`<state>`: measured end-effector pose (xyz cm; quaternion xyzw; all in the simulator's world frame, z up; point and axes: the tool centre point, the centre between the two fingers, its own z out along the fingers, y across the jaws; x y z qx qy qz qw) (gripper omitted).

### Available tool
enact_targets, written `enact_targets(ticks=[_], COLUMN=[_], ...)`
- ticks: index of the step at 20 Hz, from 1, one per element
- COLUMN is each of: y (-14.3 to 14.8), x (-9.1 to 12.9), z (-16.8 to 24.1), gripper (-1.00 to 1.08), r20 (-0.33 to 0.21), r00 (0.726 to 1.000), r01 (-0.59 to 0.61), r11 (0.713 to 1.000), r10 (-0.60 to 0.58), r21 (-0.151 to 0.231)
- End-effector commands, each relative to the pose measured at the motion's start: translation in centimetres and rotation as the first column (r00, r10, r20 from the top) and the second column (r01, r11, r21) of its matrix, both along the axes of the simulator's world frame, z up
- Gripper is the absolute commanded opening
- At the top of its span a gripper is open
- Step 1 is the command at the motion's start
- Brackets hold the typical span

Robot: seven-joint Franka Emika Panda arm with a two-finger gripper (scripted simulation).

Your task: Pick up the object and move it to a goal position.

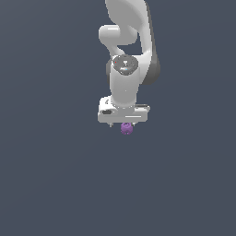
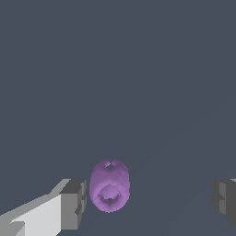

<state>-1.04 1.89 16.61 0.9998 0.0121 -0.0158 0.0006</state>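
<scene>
The object is a small purple lumpy ball (image 1: 126, 128) that shows just under the white gripper (image 1: 122, 124) in the exterior view. In the wrist view the purple ball (image 2: 109, 185) lies between the two grey fingertips, close beside one pad (image 2: 73, 204) and well apart from the other pad (image 2: 224, 200). The gripper (image 2: 148, 203) stands open, its jaws spread far wider than the ball, and neither pad presses on it. The fingers themselves are mostly hidden under the hand in the exterior view.
The white arm (image 1: 126, 50) rises from the hand toward the top of the exterior view. A plain dark grey surface (image 1: 55, 175) fills the rest of both views.
</scene>
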Motion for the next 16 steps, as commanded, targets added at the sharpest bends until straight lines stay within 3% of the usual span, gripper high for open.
enact_targets(ticks=[1, 10, 16], y=[0.0, -2.7, -2.5], x=[0.0, 0.8, 0.6], z=[0.0, 0.1, -0.1], gripper=[1.00, 1.00, 1.00], r20=[0.000, 0.020, 0.020], r00=[1.000, 1.000, 1.000], r01=[0.000, 0.018, 0.017], r11=[1.000, 1.000, 1.000], r10=[0.000, -0.018, -0.017], r21=[0.000, 0.000, 0.000])
